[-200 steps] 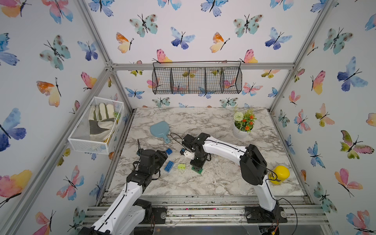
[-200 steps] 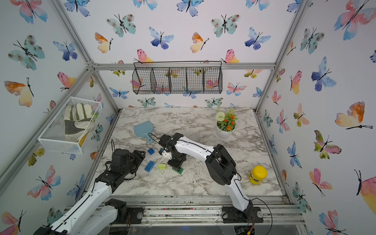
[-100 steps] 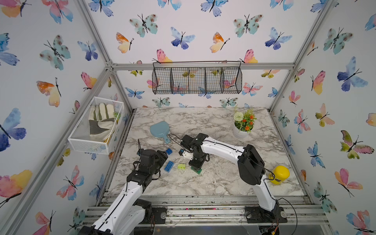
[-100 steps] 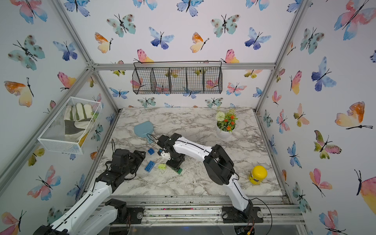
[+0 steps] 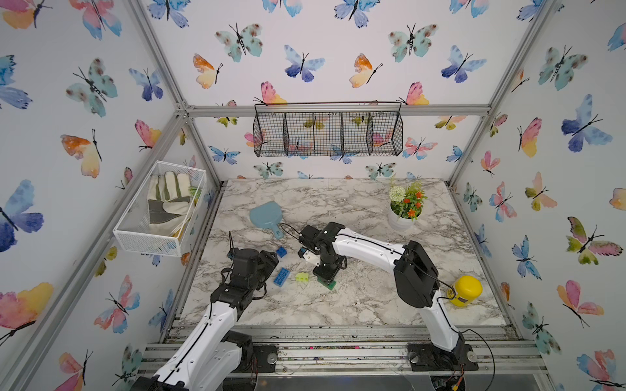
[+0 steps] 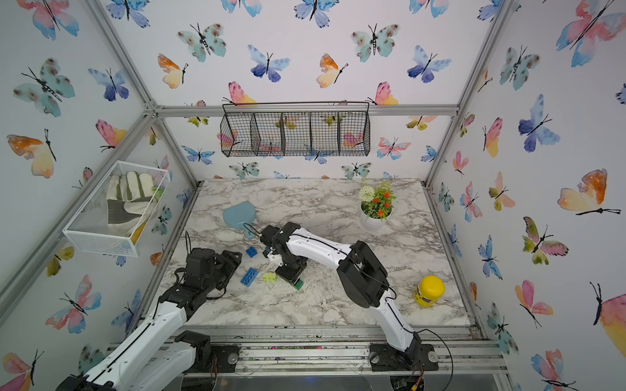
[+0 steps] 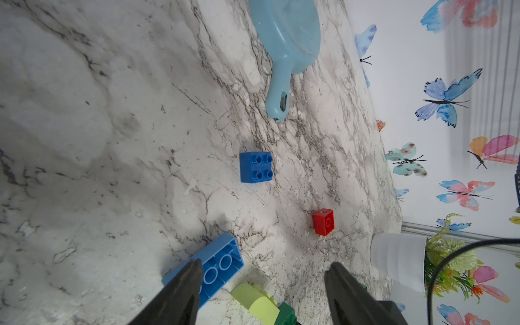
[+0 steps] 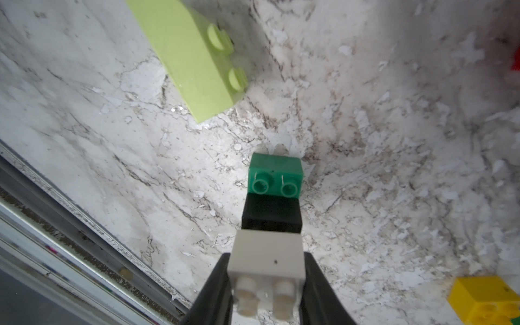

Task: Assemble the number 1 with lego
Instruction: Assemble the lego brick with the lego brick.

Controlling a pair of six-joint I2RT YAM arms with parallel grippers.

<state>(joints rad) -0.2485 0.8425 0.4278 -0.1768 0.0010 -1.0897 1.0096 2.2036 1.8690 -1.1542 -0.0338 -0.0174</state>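
My right gripper (image 8: 267,284) is shut on a white brick (image 8: 267,259). A black brick (image 8: 271,216) and a green brick (image 8: 274,174) are joined to it in a line, and the green end (image 5: 331,285) is down at the marble. A lime brick (image 8: 191,56) lies just beside this stack. My left gripper (image 7: 264,271) is open with nothing between its fingers. It hovers over an upturned blue oblong brick (image 7: 216,267) and the lime brick (image 7: 256,301). A blue square brick (image 7: 256,167) and a red brick (image 7: 323,222) lie farther out. A yellow brick (image 8: 486,301) lies near the right gripper (image 5: 325,274).
A pale blue scoop (image 5: 266,216) lies behind the bricks. A white flower pot (image 5: 404,210) stands at the back right and a yellow jar (image 5: 465,291) at the right near my right arm. The table's front edge rail (image 8: 70,213) runs close to the stack.
My right gripper has edged slightly left with the brick stack in it. The left arm has stayed where it was.
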